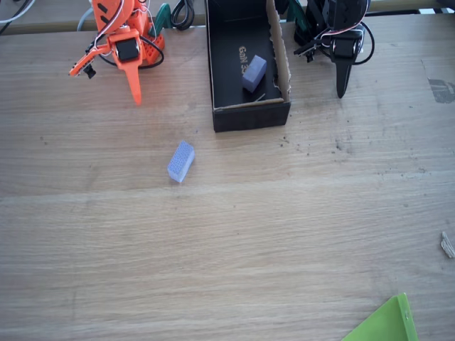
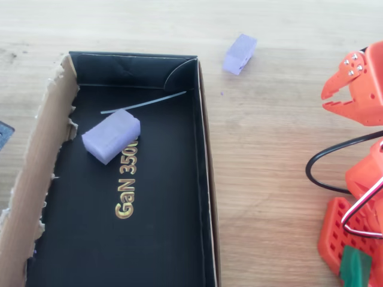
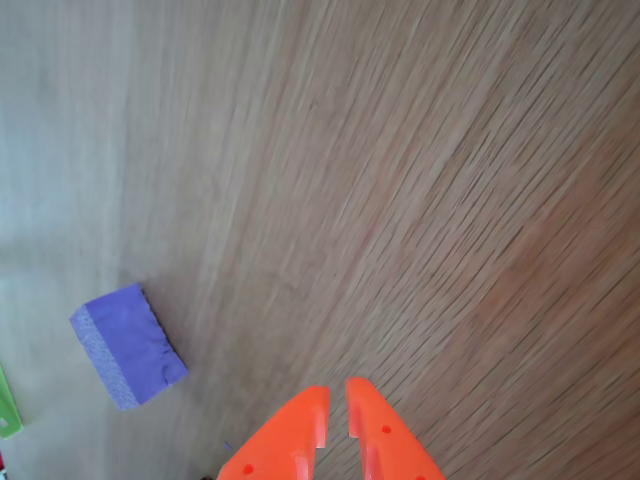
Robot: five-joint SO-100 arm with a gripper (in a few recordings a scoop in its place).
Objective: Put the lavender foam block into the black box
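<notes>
Your orange fingers [image 3: 336,420] sit nearly together, a thin slit between their tips, with nothing held; in the wrist view they point down at bare wood. In the fixed view they [image 1: 134,91] hang near the far left of the worktop [image 1: 284,234], well apart from both blocks. The loose lavender foam block [image 1: 180,161] lies on the open wood, in front of your fingers and to the left of the box's near corner; in the wrist view it [image 3: 128,345] lies to the lower left of the tips, untouched. The black box [image 1: 250,117] stands beside your arm near the far edge, and a second lavender block [image 2: 111,135] already rests on its floor, beside the gold lettering and just next to the torn brown cardboard wall [image 2: 37,179]. So, judging from this, one block is in and the loose one has yet to be grasped, lifted and dropped in. There is open wood all round the loose block, so you can come down on it freely. The box's black wall stands between the block and the floor inside, so you would need to lift clear of its rim; most of the floor is free. A green sheet [image 1: 384,325] at the near edge lies well apart.
</notes>
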